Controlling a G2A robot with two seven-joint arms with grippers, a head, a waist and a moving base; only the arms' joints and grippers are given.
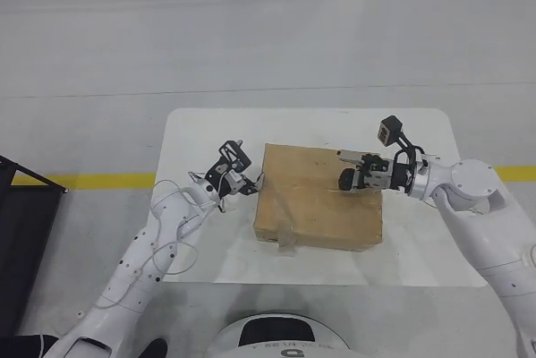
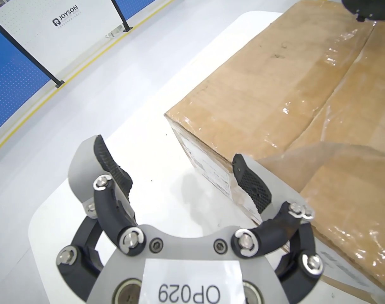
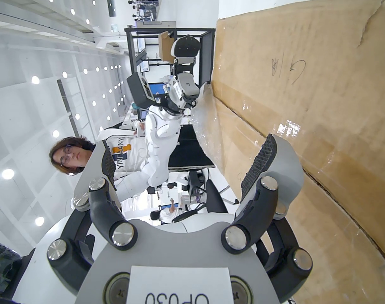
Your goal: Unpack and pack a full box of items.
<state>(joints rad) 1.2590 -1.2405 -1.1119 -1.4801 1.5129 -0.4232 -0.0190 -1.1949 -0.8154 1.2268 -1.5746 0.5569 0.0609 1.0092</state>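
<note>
While the box [image 1: 312, 215] sits shut at the centre of the table [image 1: 196, 134], you have the left gripper [image 1: 252, 183] at its left edge. The arm is bent in from the lower left, fingers spread wide, holding nothing. A loose strip of tape [image 2: 322, 156] lifts off the lid seam, just beside one finger. Your right gripper [image 1: 348, 179] lies over the lid's upper right, pointing left, likewise wide and empty.

Box [image 1: 317, 201] on table [image 1: 205, 255], left hand [image 1: 252, 182] beside.
</note>
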